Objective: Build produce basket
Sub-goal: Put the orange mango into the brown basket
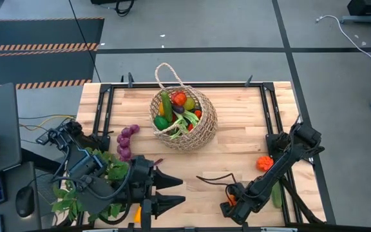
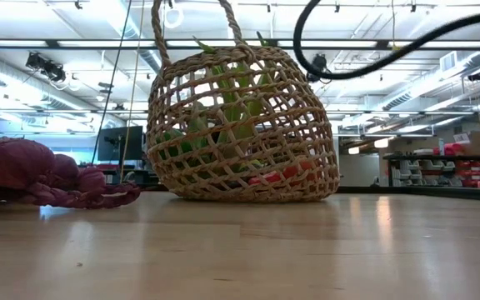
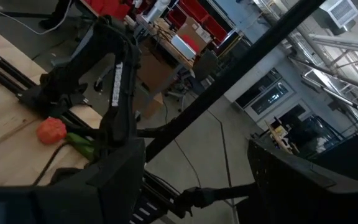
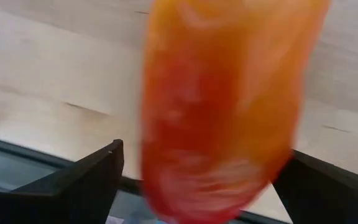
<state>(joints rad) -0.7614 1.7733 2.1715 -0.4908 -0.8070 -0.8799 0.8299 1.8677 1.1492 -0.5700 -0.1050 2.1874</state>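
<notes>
Your right claw (image 1: 232,201) sits at the surface's (image 1: 237,154) near edge, fingers apart around an orange-red produce piece (image 4: 219,106); grip can't be confirmed; left claw (image 1: 172,192) parted, empty, near edge left of centre; basket (image 1: 192,129) stands upright toward the far edge, centre, produce inside; purple grapes (image 1: 127,140) beside it.

Our left gripper (image 1: 176,191) waits at the frame's lower middle, fingers parted; our right gripper (image 1: 232,201) hangs lower right, fingers spread wide.
</notes>
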